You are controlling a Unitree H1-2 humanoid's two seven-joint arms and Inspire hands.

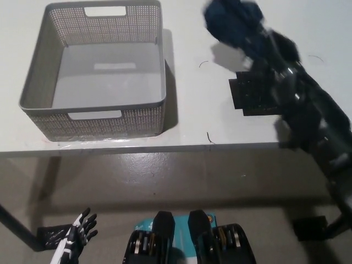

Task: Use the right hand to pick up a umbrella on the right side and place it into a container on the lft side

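My right hand [273,48] was clenched around the umbrella [231,22], holding it above the table [192,118], right of the basket [93,82]. It looked light and floppy, so gripping the bunched middle felt safest. Left hand [77,237] hung low, fingers spread.

Glossy black right arm [313,118] showing bulky jointed segments, black right hand [272,47], white left hand [74,242] showing black fingers at seven o'clock.
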